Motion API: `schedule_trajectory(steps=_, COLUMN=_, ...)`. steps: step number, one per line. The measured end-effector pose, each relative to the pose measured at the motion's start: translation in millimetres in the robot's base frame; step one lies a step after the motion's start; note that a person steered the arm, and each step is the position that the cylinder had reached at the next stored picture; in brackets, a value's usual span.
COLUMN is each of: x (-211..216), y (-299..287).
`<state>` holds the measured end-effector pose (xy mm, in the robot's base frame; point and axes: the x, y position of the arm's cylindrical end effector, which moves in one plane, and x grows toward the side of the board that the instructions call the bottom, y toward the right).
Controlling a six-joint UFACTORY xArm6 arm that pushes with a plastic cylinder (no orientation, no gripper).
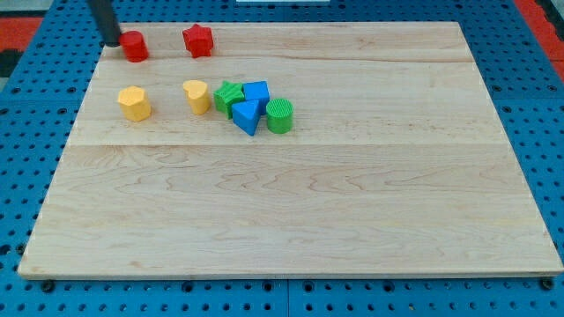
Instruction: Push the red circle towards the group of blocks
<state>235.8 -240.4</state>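
The red circle (135, 47) sits near the board's top left corner. My tip (113, 40) is just left of it, touching or nearly touching its left side. The group lies right and below: a yellow heart-like block (197, 95), a green star (228, 96), a blue cube (256, 92), a blue triangle (248, 115) and a green cylinder (280, 115), packed closely together.
A red star (198, 40) lies to the right of the red circle at the top. A yellow hexagon-like block (135, 103) lies below the red circle, left of the group. The wooden board (291, 211) rests on a blue pegged surface.
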Motion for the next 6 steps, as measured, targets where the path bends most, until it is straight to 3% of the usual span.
schedule_trajectory(steps=1, x=8, y=98)
schedule_trajectory(steps=2, x=46, y=144)
schedule_trajectory(steps=4, x=18, y=78)
schedule_trajectory(steps=5, x=35, y=42)
schedule_trajectory(steps=6, x=64, y=79)
